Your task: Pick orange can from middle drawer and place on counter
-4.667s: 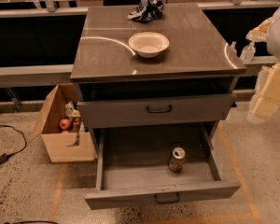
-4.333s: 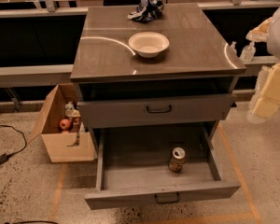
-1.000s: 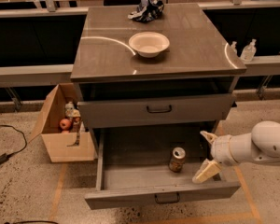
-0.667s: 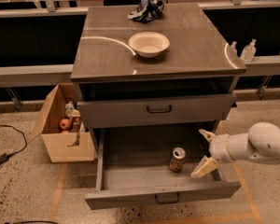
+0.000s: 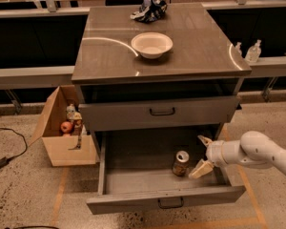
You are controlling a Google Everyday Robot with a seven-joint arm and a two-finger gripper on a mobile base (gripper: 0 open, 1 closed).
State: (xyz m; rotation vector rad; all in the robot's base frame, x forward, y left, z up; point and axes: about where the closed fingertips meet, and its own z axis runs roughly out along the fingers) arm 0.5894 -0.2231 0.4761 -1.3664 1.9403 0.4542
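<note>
The orange can (image 5: 181,163) stands upright inside the open middle drawer (image 5: 133,180), right of its centre. My gripper (image 5: 202,155) reaches in from the right on a white arm, just right of the can and not touching it. Its two pale fingers are spread apart, one at the back (image 5: 204,140) and one at the front (image 5: 199,170). The glossy grey-brown counter (image 5: 190,46) tops the cabinet above, with a white bowl (image 5: 152,44) on it.
A dark crumpled cloth (image 5: 149,8) lies at the counter's back. A taller shut drawer front (image 5: 162,112) hangs above the open drawer. A cardboard box (image 5: 64,128) with small items stands on the floor to the left. Clear bottles (image 5: 253,51) stand on a ledge at right.
The arm came down from the upper right to the drawer's right side. Over the last second the gripper has edged left, closer to the can.
</note>
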